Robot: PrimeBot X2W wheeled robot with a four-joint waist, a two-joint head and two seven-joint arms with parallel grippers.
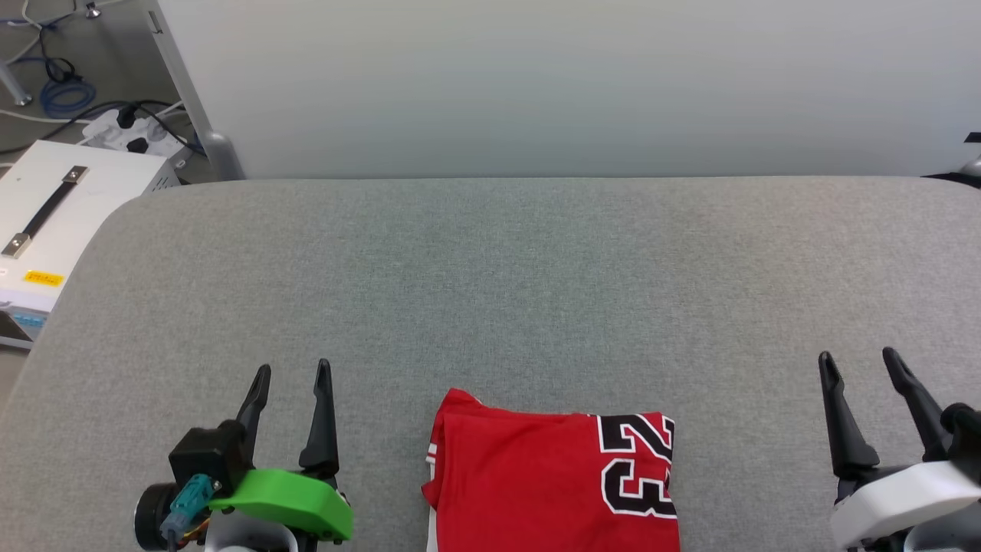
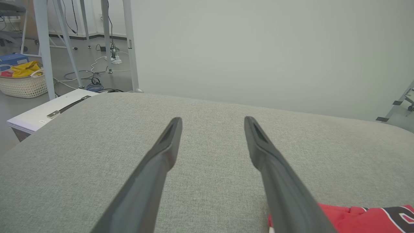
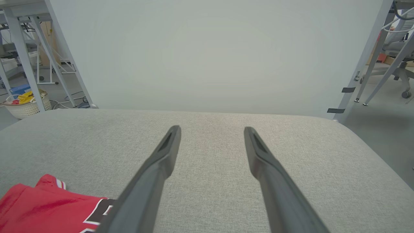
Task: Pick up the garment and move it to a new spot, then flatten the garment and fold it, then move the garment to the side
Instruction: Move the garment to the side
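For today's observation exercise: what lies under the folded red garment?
The garment lies folded on the grey table, number 23 facing up. Its lower layers and the table beneath are covered, so nothing else can be confirmed.

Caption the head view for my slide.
Folded red garment on grey table, between the open left gripper and open right gripper.
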